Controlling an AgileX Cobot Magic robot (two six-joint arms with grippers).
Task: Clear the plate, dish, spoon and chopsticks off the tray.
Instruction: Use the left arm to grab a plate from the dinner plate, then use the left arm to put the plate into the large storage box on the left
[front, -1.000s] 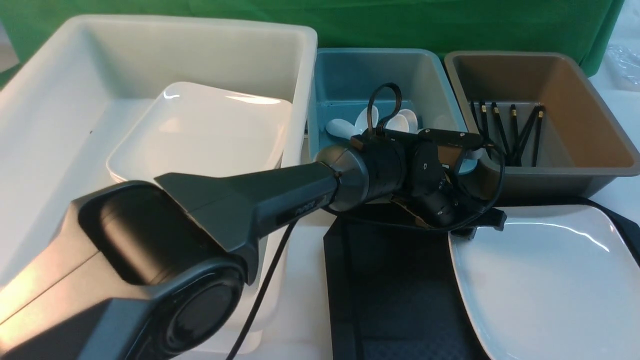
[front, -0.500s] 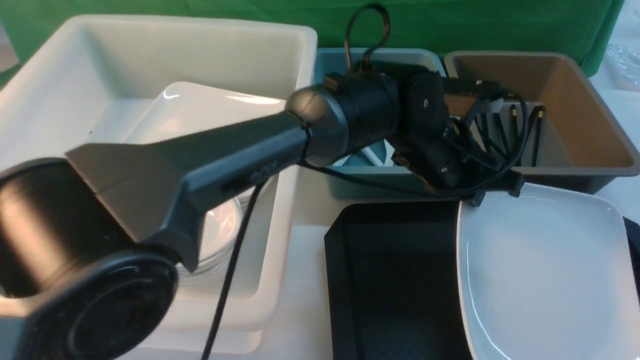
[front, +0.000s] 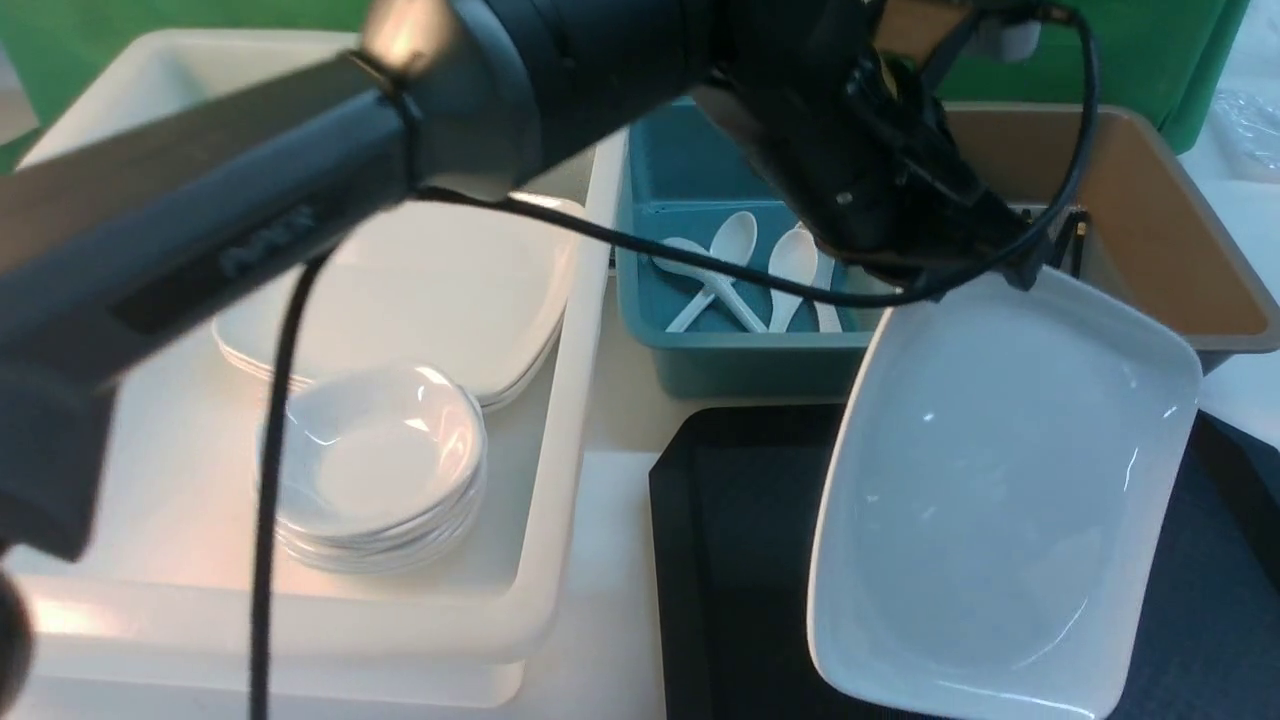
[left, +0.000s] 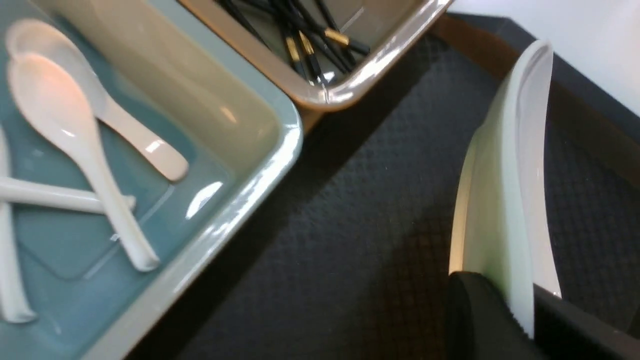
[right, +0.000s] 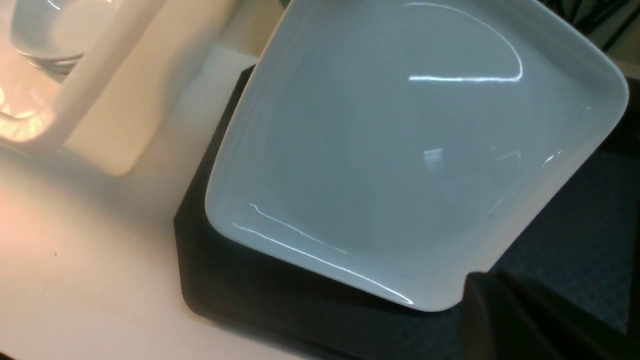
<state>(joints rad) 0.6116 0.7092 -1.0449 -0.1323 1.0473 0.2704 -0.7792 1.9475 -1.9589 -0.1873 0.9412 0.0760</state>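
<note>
My left gripper (front: 1010, 262) is shut on the far rim of the large white plate (front: 1000, 480). It holds the plate tilted above the black tray (front: 740, 560), with the near edge low. In the left wrist view the plate (left: 505, 200) shows edge-on between the two fingers of the gripper (left: 522, 320), over the tray (left: 360, 210). Spoons (front: 790, 260) lie in the blue bin (front: 740, 355). Chopsticks (left: 305, 47) lie in the brown bin (front: 1160, 230). The right gripper (right: 492, 295) shows as a dark shape beside the plate's near corner (right: 400, 150); its jaws are shut.
A big white bin (front: 560, 420) at the left holds a stack of large plates (front: 430, 290) and a stack of small deep dishes (front: 375, 470). The left arm (front: 300, 190) stretches across above the white bin. A green cloth hangs behind.
The left arm has risen and taken the plate's far rim up with it. The plate has gone from flat on the tray to steeply tilted and shifted left.
</note>
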